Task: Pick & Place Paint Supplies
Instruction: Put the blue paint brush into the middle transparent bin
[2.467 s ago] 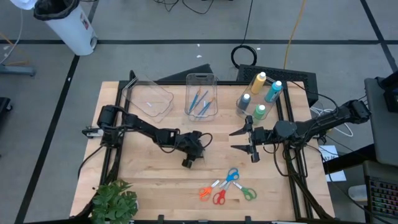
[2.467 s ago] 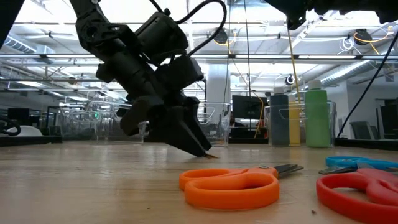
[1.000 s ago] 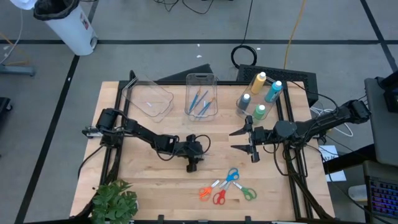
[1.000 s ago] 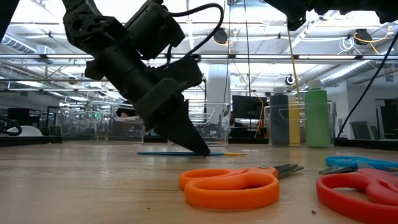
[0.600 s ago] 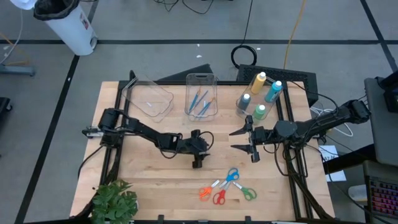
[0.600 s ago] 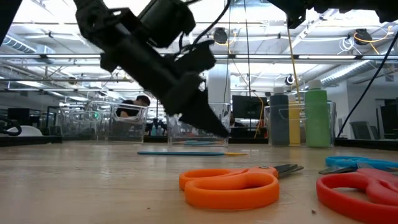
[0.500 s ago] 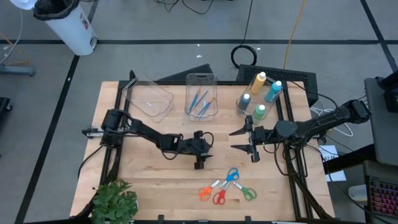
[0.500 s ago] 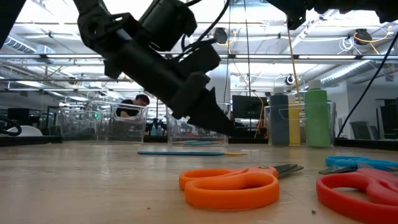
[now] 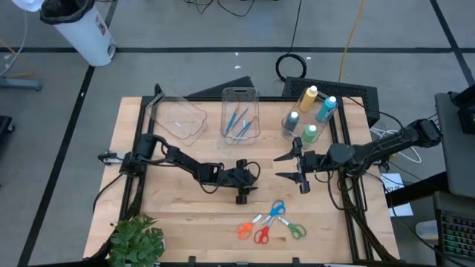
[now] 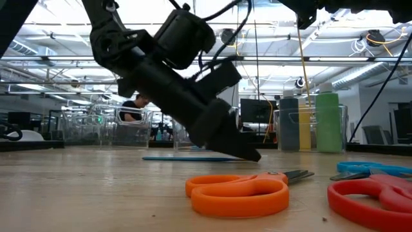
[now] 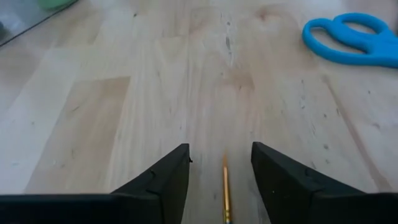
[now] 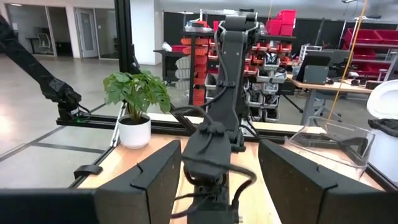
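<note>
A thin blue-handled brush [image 10: 187, 158] with an orange end [image 11: 225, 190] lies flat on the table. My left gripper [image 9: 241, 196] is open and low over the table's middle. Its fingers [image 11: 168, 177] stand on either side of the brush's orange end, apart from it. Scissors lie toward the near edge: blue [image 9: 277, 210], orange [image 10: 238, 193], red [image 9: 261, 235] and green [image 9: 295, 231]. Paint bottles [image 9: 309, 111] stand at the far right. My right gripper [image 9: 289, 167] hovers open, right of centre.
A clear bin [image 9: 178, 117] sits at the far left. A second clear bin [image 9: 241, 119] beside it holds blue brushes. A green plant [image 9: 136, 239] stands at the near left corner. Bare wood lies between the left gripper and the scissors.
The left gripper rose off the table, moved toward the table's right, then came down again at the brush's orange end. The brush moved, its orange end now farther right.
</note>
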Controlling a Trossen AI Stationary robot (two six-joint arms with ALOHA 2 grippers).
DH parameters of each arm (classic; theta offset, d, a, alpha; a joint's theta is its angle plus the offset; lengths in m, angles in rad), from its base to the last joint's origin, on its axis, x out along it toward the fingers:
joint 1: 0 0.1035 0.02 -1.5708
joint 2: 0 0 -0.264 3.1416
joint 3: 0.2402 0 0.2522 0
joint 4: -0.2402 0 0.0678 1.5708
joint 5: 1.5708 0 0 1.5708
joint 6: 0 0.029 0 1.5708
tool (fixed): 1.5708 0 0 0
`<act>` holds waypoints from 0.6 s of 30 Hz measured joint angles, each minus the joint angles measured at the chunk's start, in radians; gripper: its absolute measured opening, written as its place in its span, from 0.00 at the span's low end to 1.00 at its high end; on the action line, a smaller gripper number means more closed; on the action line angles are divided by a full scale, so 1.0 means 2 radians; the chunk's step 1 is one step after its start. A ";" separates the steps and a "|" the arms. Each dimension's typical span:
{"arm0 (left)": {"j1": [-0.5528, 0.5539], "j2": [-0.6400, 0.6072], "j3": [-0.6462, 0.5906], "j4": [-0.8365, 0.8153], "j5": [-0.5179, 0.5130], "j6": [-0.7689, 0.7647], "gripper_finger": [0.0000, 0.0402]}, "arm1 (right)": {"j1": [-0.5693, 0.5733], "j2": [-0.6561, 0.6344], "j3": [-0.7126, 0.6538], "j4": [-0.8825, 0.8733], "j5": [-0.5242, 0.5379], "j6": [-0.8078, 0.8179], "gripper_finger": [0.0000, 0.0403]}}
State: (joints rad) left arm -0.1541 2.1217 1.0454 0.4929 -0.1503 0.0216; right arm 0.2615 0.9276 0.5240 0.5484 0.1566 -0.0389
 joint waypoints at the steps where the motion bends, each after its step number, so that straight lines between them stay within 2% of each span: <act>1: 0.000 0.004 0.002 0.002 -0.001 -0.001 0.44 | 0.000 0.000 0.000 0.001 0.000 0.000 0.52; 8: 0.000 0.008 0.007 -0.030 0.001 -0.006 0.36 | 0.000 0.000 0.000 -0.002 0.000 0.010 0.52; 18: 0.001 0.008 0.007 -0.045 0.030 -0.029 0.11 | 0.000 0.000 0.000 -0.002 0.000 0.005 0.52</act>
State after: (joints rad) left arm -0.1528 2.1384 1.0603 0.4036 -0.0906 -0.0365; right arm 0.2615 0.9268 0.5240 0.5435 0.1566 -0.0294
